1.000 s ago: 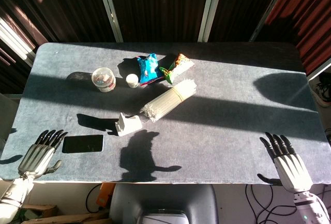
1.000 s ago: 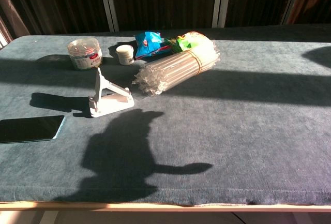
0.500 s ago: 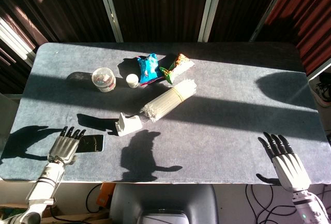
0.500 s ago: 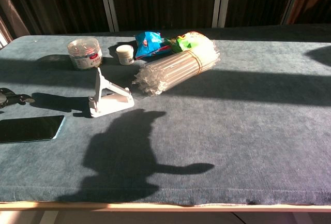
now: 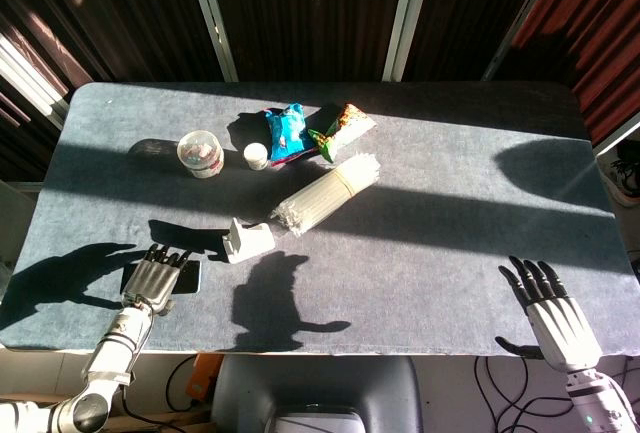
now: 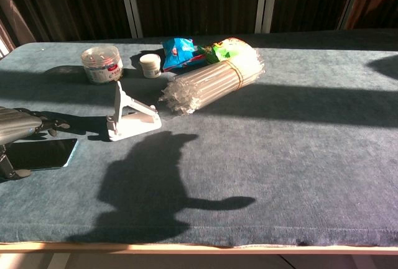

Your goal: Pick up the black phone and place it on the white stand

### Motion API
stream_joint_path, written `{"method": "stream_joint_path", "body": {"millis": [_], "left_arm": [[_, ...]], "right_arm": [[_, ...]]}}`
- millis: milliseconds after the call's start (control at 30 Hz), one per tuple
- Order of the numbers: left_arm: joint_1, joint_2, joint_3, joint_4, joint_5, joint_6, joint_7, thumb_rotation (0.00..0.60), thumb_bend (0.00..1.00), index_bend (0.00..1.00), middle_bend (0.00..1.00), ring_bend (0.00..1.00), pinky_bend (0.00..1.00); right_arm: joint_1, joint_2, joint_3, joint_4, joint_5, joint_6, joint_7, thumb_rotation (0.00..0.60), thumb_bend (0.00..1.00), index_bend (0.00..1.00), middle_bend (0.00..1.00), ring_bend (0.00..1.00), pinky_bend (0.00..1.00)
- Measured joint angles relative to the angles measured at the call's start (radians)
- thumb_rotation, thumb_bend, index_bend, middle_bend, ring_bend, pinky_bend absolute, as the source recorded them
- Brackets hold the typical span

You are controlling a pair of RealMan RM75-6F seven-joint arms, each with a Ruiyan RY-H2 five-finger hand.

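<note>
1. Looking like a lab or test setup: a felt-covered table is sitting against dark panelled walls.
2. Cables are trailing underneath it.
3. Random props, a straw bundle and snack packets, are lying around.

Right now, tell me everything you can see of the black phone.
The black phone is a thin, flat slab with a dark, glossy screen and a lighter edge. It lies face up on the grey-blue table, near the front left corner and just left of the white stand, not touching it. The left hand is over its left part, hiding much of it in the head view; whether the hand touches it is unclear.
</note>
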Motion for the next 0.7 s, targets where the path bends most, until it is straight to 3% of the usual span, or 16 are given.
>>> {"method": "stream_joint_path", "body": {"millis": [333, 600, 700], "left_arm": [[-0.052, -0.035, 0.011, 0.056, -0.081, -0.017, -0.021, 0.6, 0.3, 0.16, 0.29, 0.04, 0.0], [-0.08, -0.046, 0.042, 0.071, -0.111, -0.011, -0.013, 0.6, 0.3, 0.19, 0.31, 0.06, 0.0], [-0.088, -0.05, 0.046, 0.079, -0.125, -0.008, -0.014, 0.6, 0.29, 0.24, 0.38, 0.11, 0.0]], "right_arm": [[-0.001, 0.0, 0.001, 0.001, 0.001, 0.003, 0.003, 0.6, 0.24, 0.0, 0.0, 0.0, 0.0], [-0.002, 0.003, 0.003, 0.001, 0.002, 0.008, 0.01, 0.6, 0.24, 0.0, 0.0, 0.0, 0.0], [-0.002, 0.003, 0.003, 0.001, 0.002, 0.008, 0.01, 0.6, 0.24, 0.0, 0.0, 0.0, 0.0]]}}
